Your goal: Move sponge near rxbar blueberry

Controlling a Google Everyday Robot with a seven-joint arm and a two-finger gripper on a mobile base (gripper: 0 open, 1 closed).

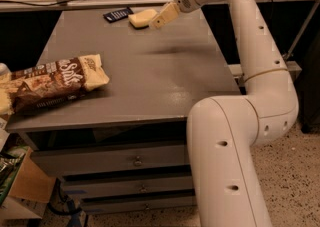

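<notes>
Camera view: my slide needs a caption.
The gripper beside the sponge, which lies near the rxbar at the table's far edge.

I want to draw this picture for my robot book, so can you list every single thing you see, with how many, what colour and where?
sponge: one, pale yellow, far end of the table
rxbar blueberry: one, dark navy, just left of the sponge
snack bag: one, brown and cream, left side of the table
table: one, grey, middle of the view
drawers: at least two, grey, under the tabletop
cardboard box: one, brown, on the floor at lower left
arm: one, cream, reaching from the right over the far end
claw: one, cream, right beside the sponge
</notes>
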